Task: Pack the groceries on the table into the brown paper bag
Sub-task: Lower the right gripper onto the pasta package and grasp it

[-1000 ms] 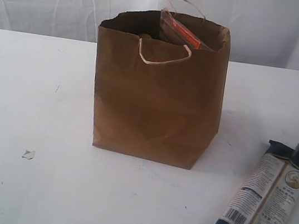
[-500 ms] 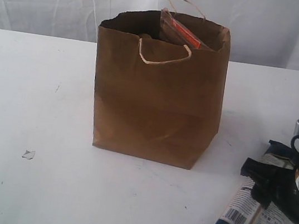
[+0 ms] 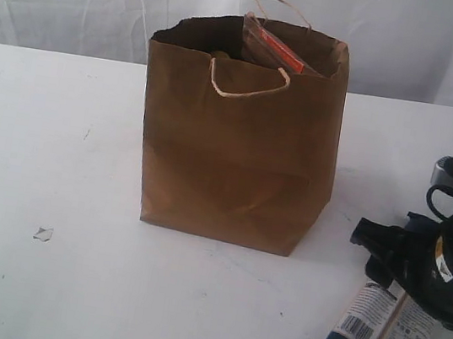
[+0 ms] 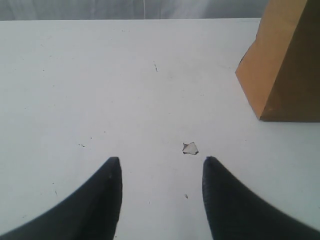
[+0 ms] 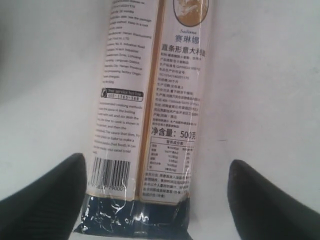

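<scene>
- Left of the brown paper bag (image 3: 237, 154), our left gripper (image 4: 162, 160) hangs above the white table (image 3: 62, 128), fingers apart, empty.
- Right of the bag, our right gripper (image 5: 157, 160) straddles the long noodle packet (image 5: 150, 100), which lies flat on the table. The fingers are spread wide and not gripping; closing and lifting likely come next.
</scene>
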